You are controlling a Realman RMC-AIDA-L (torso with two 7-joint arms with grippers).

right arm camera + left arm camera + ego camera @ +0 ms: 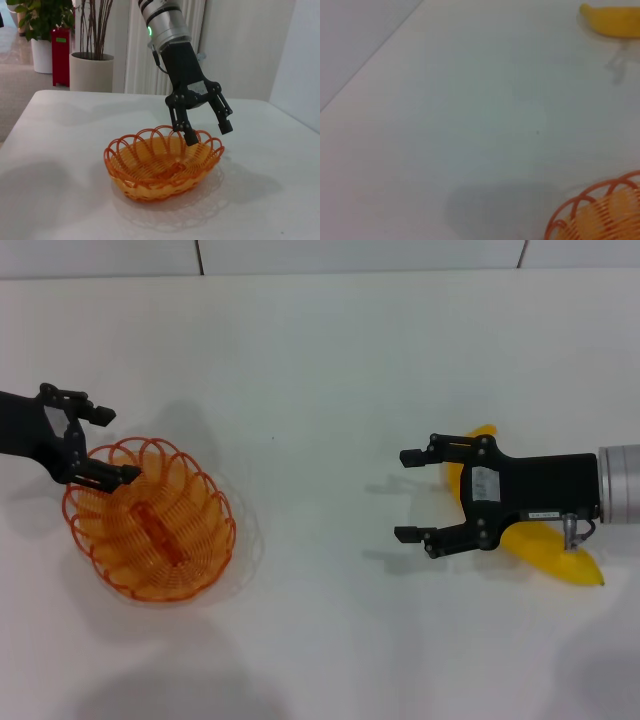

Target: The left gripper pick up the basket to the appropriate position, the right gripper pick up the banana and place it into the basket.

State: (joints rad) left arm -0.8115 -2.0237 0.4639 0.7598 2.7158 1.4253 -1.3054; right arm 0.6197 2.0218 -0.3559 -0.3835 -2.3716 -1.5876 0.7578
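Note:
The orange wire basket (150,525) rests on the white table at the left; it also shows in the right wrist view (162,167) and, in part, in the left wrist view (600,210). My left gripper (95,445) (207,131) is open and straddles the basket's rim, one finger inside and one outside. The yellow banana (545,550) lies on the table at the right, partly hidden under my right gripper's body; one end shows in the left wrist view (612,20). My right gripper (403,495) is open and empty, with its fingertips pointing toward the basket, past the banana.
The white table (320,350) spreads between basket and banana. Its far edge meets a tiled wall (350,255). In the right wrist view, potted plants (92,55) and a red stand (60,55) are beyond the table's edge.

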